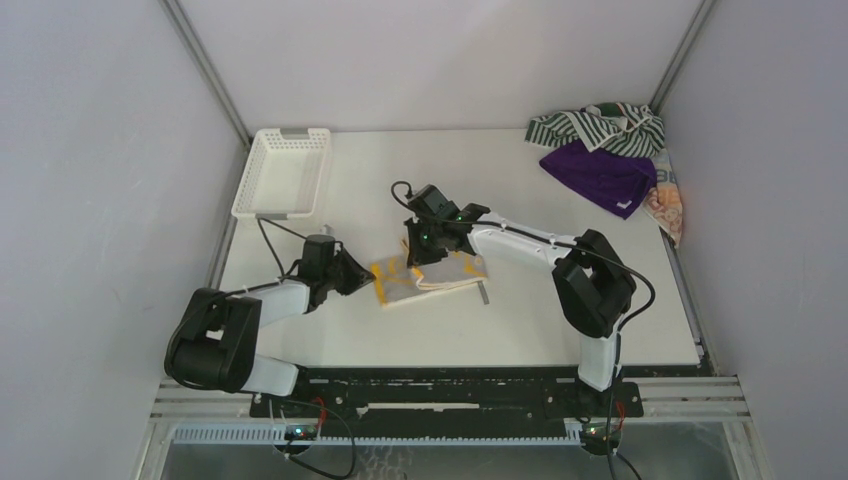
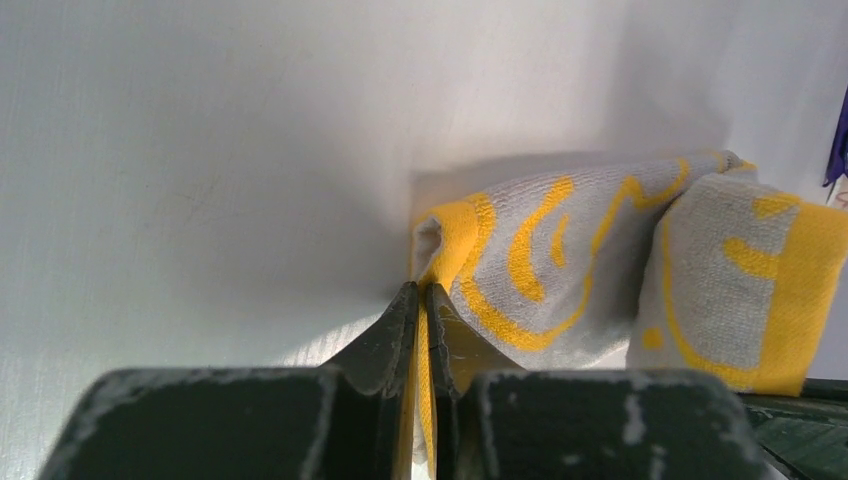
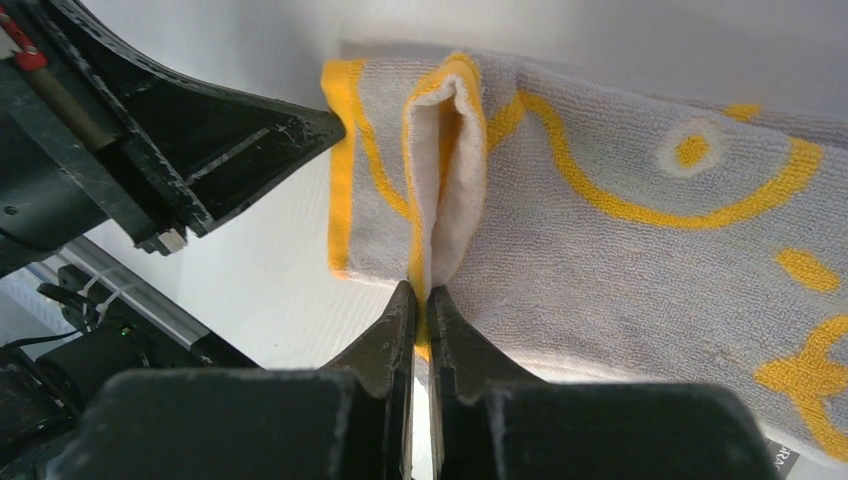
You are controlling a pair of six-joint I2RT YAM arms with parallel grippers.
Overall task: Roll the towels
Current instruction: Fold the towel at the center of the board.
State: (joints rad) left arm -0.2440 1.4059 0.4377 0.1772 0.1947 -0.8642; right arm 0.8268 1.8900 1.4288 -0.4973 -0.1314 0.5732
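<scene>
A yellow and white towel [image 1: 430, 278] lies folded at the table's middle, in front of both arms. My left gripper [image 1: 372, 280] is at its left end, jaws shut on the yellow hem, as the left wrist view shows: left gripper [image 2: 421, 292], towel [image 2: 600, 270]. My right gripper [image 1: 418, 252] pinches the towel's far edge, jaws shut on a raised fold; in the right wrist view the right gripper [image 3: 420, 292] grips the towel [image 3: 620, 250]. The purple towel [image 1: 600, 175], the green-and-white striped towel [image 1: 598, 128] and an orange patterned towel [image 1: 668, 207] lie heaped at the back right.
A white lattice basket [image 1: 283, 173] stands at the back left of the table [image 1: 520, 320]. Grey walls close in the left, back and right sides. The left arm's dark finger housing [image 3: 190, 140] shows close by in the right wrist view.
</scene>
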